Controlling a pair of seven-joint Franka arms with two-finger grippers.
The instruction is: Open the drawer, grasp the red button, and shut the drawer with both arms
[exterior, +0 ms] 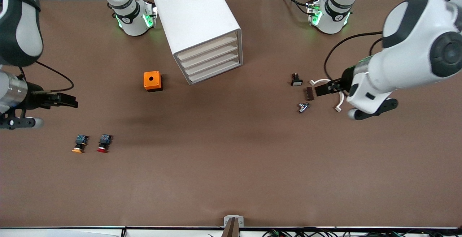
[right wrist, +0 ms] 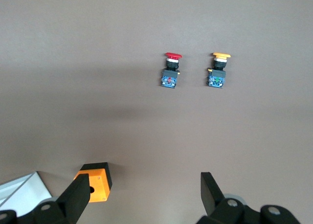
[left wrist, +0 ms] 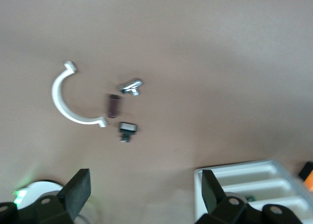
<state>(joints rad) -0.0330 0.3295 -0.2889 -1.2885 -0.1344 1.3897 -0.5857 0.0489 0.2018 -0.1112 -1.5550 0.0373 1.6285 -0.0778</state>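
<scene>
1. The button (exterior: pixel 103 143) lies on the table (exterior: pixel 231 164), nearer the front camera than the cabinet (exterior: pixel 200 27) and toward the right arm's end, just beside an orange-capped button (exterior: pixel 79 144).
2. All four drawers (exterior: pixel 211 60) of the cabinet sit closed.
3. An orange cube (exterior: pixel 152 81) stands beside the cabinet.
4. The right gripper (right wrist: pixel 144 197), fingers spread and empty, hangs over bare table toward its end.
5. The left gripper (left wrist: pixel 144 194), likewise spread, hangs over a white clip (exterior: pixel 326 87) and small parts (exterior: pixel 303 94).
</scene>
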